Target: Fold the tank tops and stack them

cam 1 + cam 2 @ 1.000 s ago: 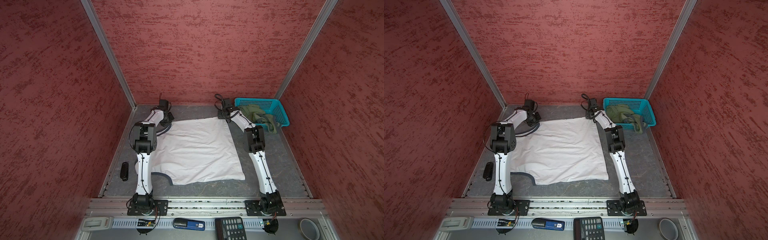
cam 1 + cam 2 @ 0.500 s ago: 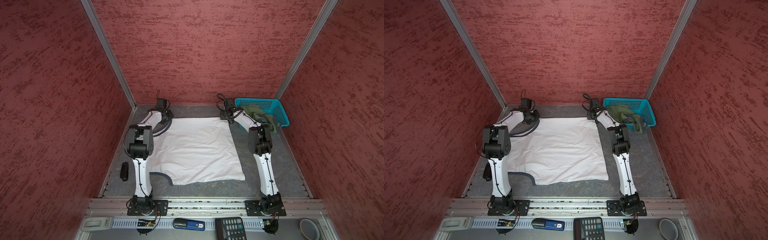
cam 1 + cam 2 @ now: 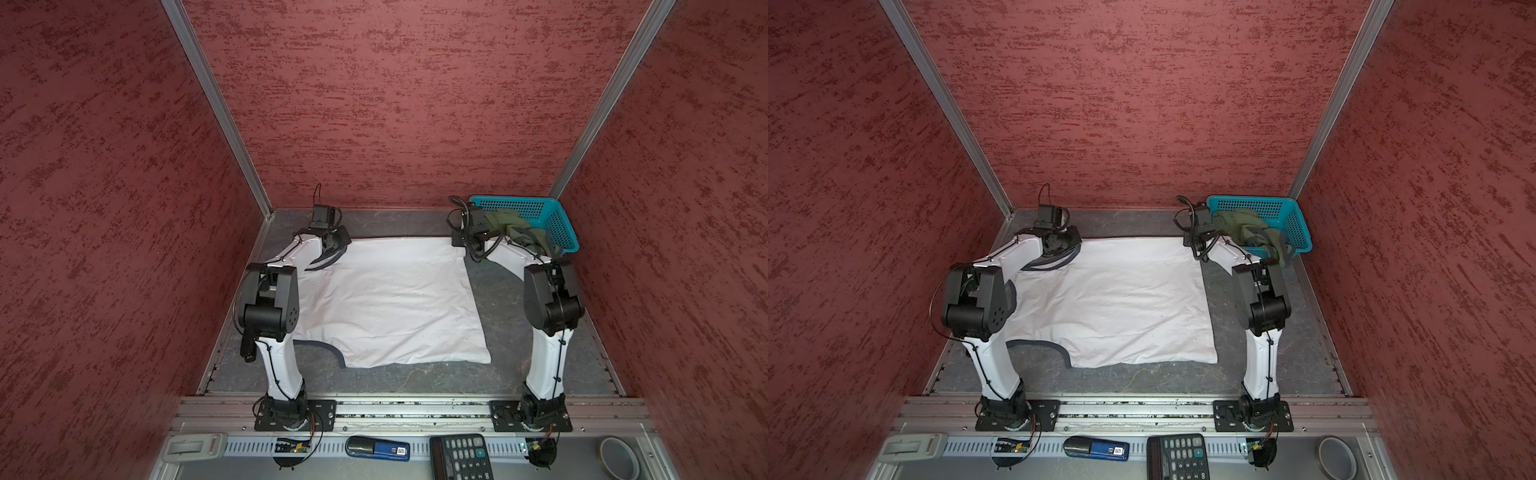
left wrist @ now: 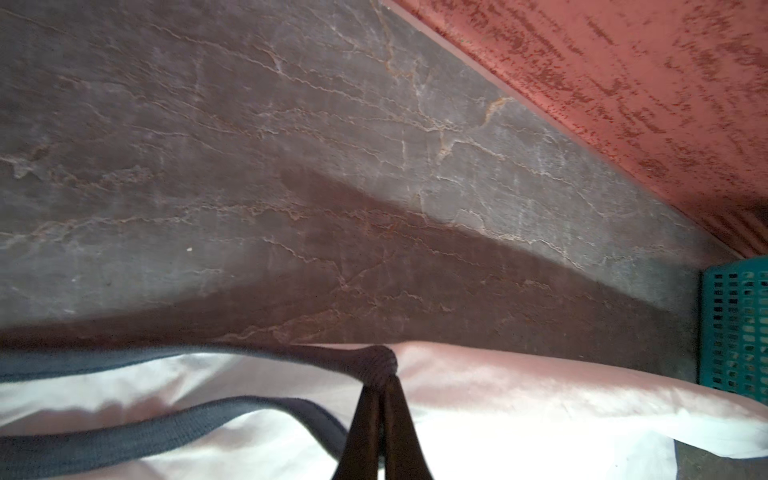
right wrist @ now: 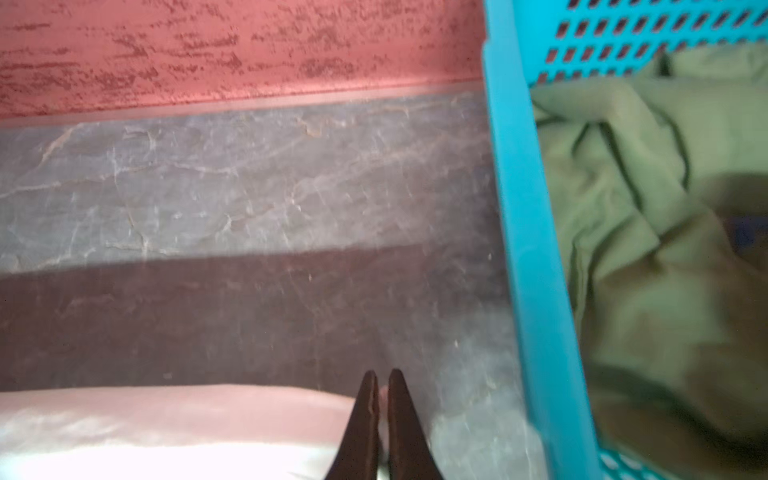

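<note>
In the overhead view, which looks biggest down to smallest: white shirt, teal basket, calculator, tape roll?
1. white shirt
2. teal basket
3. calculator, cut off by the frame edge and nearer the camera, so less sure
4. tape roll

The white top before me was smooth cloth with a faint sheen, its dark trim ribbed knit. At my two o'clock the basket was smooth teal plastic, the olive top in it matt cloth. The table looked matt and veined, the walls rough.
</note>
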